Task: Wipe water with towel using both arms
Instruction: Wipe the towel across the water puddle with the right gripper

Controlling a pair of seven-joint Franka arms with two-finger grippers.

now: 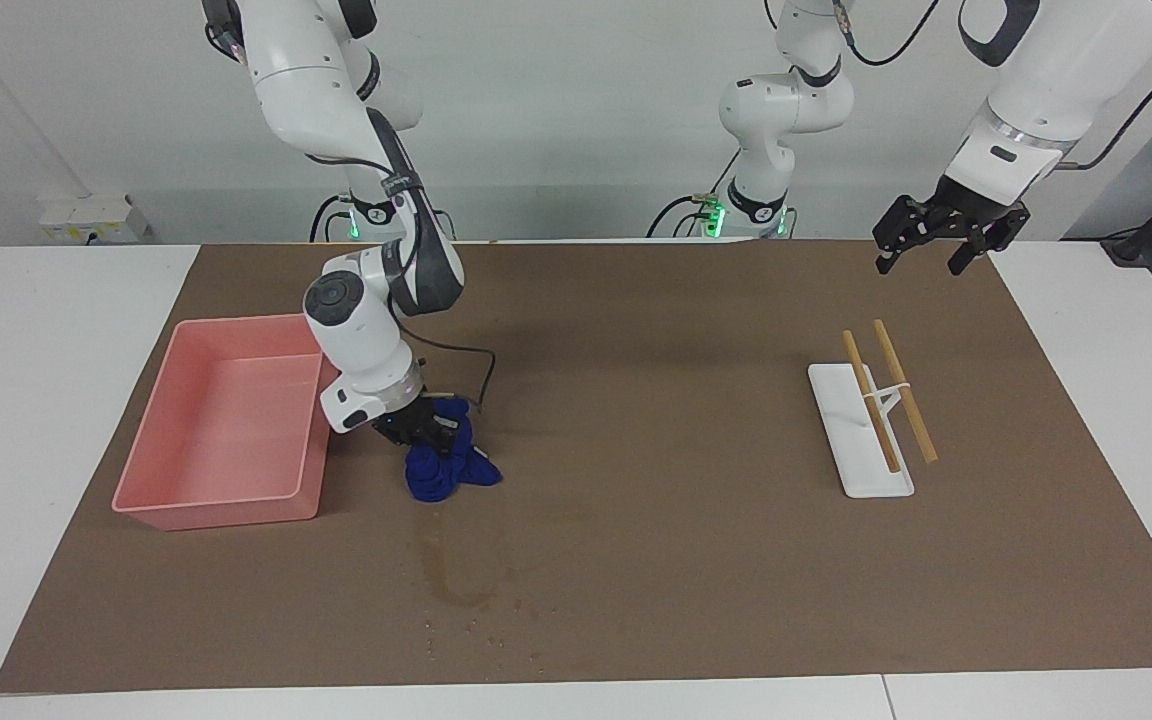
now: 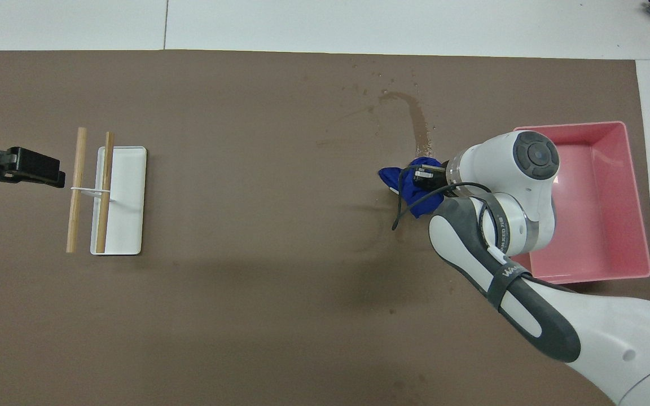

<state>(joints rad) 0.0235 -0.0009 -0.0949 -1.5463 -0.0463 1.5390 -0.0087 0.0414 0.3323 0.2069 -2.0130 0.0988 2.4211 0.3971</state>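
Observation:
The blue towel (image 1: pixel 448 472) is bunched in my right gripper (image 1: pixel 424 430), which is shut on it low over the brown mat beside the pink tray. The towel hangs down to the mat at the near end of the water. The water (image 1: pixel 458 575) is a curved darker wet streak with tiny droplets (image 1: pixel 481 632), farther from the robots than the towel. In the overhead view the towel (image 2: pixel 407 189), right gripper (image 2: pixel 425 175) and water streak (image 2: pixel 417 121) show too. My left gripper (image 1: pixel 939 243) is open and empty, raised over the mat at the left arm's end, and waits (image 2: pixel 20 168).
A pink tray (image 1: pixel 236 323) (image 2: pixel 570 125) stands at the right arm's end, close beside the towel. A white tray (image 1: pixel 851 470) (image 2: pixel 130 225) with two wooden sticks (image 1: pixel 904 390) lies toward the left arm's end. A brown mat (image 1: pixel 656 420) covers the table.

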